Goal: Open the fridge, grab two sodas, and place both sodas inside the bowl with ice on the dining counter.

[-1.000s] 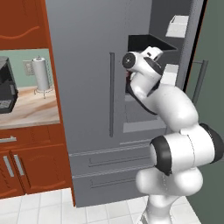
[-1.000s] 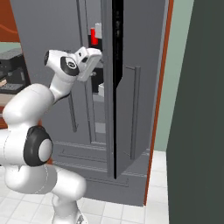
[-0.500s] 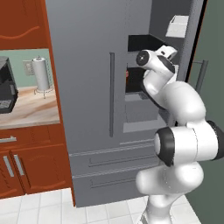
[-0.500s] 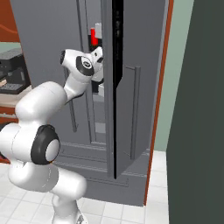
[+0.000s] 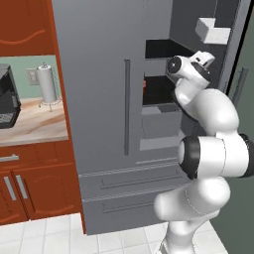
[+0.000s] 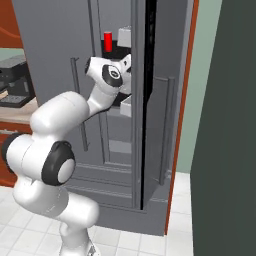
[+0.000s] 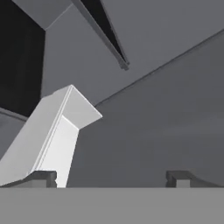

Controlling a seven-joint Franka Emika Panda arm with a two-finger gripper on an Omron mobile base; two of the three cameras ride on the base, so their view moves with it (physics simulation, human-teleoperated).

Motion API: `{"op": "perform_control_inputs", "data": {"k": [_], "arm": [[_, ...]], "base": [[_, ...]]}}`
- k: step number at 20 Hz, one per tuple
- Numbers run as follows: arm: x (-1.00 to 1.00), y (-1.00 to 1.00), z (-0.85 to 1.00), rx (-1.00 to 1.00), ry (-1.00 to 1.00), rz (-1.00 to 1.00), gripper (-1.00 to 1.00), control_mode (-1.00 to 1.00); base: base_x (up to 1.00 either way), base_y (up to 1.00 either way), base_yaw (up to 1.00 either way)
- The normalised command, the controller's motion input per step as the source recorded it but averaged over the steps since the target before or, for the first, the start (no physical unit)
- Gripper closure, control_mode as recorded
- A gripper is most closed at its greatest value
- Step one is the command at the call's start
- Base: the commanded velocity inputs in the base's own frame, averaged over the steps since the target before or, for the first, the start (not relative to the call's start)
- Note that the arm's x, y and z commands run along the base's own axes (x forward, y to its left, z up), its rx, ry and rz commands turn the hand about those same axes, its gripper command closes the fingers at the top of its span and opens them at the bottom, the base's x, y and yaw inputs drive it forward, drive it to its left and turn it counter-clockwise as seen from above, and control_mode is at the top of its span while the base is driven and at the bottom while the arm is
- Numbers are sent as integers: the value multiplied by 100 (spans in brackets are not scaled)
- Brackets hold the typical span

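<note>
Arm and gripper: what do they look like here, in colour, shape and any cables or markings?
The arm is glossy white, made of fat rounded links with black bands at the joints and a dark round cap near the wrist. No cables or markings show. The gripper has two small dark grey, blocky finger tips.

Left and right base views look forward from behind the arm, sharing the open fridge (image 5: 99,99) front. Hand view sits close, apparently facing a white door bin (image 7: 48,140).
</note>
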Motion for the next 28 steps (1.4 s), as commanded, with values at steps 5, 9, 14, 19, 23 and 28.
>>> {"op": "perform_control_inputs", "data": {"k": [5,9,14,19,23,28], "arm": [[-9,-85,0,0,0,-6,-100,-100],[-8,-79,0,0,0,-6,-100,-100],[-32,-38,0,0,-9,-3,-100,-100],[-78,14,0,0,-16,4,-100,-100],[-90,71,-6,4,-12,1,-100,-100],[-55,99,-2,12,-7,0,-100,-100]], "base": [[0,0,0],[0,0,0],[0,0,0],[0,0,0],[0,0,0],[0,0,0]]}}
